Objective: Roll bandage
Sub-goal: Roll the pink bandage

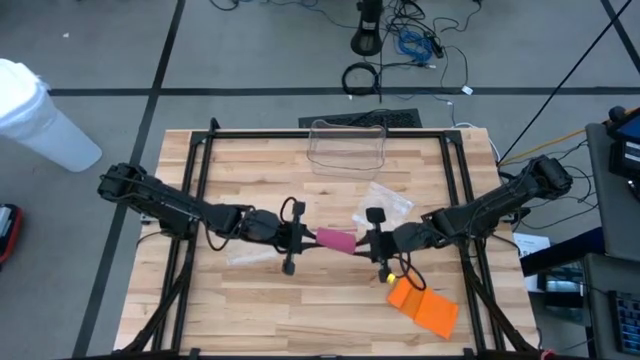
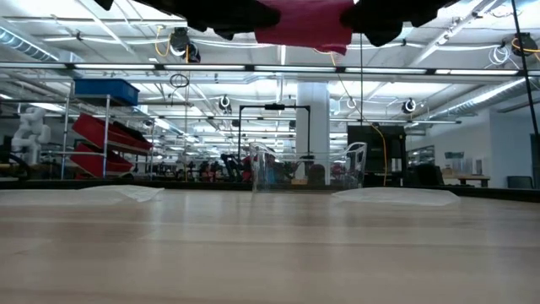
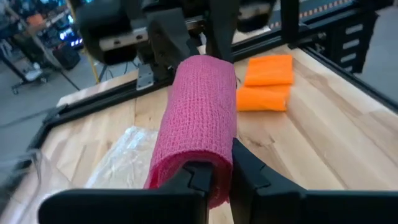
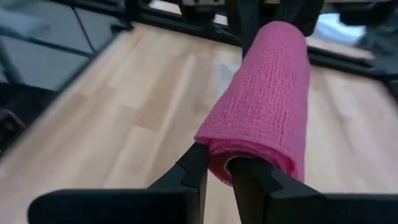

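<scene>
A pink bandage roll (image 1: 335,239) hangs level in the air over the middle of the table, between my two grippers. It shows along the top edge of the low view (image 2: 308,24), well clear of the wood. My left gripper (image 1: 306,238) is shut on the roll's left end. My right gripper (image 1: 362,243) is shut on its right end. Each wrist view looks along the roll toward the other arm. My left gripper pinches the wall of the roll's left end (image 3: 214,163): one finger (image 3: 196,177) is at the end's opening and the other (image 3: 249,171) is outside. The fingers come nearly level from the table's left, along the roll. The roll is lifted clear. My right gripper pinches the wall of the roll's right end (image 4: 214,152): one finger (image 4: 249,177) is in the hollow core and the other (image 4: 193,171) is outside. The fingers come nearly level from the table's right, along the roll. The roll is clear of the table.
A folded orange bandage lies near the front right, also seen in the left wrist view (image 3: 267,81). A clear plastic box (image 1: 348,148) stands at the far middle. Clear wrappers (image 1: 388,200) (image 1: 245,255) lie on the wood. Black frame rails (image 1: 200,190) border the table.
</scene>
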Available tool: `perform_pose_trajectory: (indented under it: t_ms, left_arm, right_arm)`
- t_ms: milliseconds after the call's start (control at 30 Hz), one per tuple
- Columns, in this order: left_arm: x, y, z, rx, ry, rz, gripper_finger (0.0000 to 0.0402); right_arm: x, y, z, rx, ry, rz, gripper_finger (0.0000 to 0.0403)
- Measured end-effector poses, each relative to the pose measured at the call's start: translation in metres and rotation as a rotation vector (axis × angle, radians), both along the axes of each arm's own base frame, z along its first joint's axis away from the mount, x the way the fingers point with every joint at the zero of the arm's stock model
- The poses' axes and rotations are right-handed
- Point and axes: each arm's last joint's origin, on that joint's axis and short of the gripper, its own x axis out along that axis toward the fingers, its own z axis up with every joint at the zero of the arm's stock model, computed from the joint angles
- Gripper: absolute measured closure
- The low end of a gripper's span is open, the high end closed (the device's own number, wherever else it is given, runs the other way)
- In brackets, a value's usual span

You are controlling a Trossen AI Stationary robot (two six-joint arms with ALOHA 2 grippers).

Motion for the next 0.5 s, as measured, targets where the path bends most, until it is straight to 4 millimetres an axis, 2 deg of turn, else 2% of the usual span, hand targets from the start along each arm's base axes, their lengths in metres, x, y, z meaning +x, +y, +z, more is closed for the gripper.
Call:
perform_pose_trajectory:
  t_ms: [200, 500]
  left_arm:
    - [-0.0022, -0.0075, -0.0007, 0.122, -0.003, -0.016, 0.0366]
    - [-0.0035, -0.0077, -0.0019, 0.166, 0.010, 0.081, 0.0360]
  right_arm:
    - [0.0042, -0.0079, 0.0023, 0.147, -0.007, -0.039, 0.0351]
    - [0.0059, -0.0094, 0.0048, 0.264, -0.014, -0.055, 0.0347]
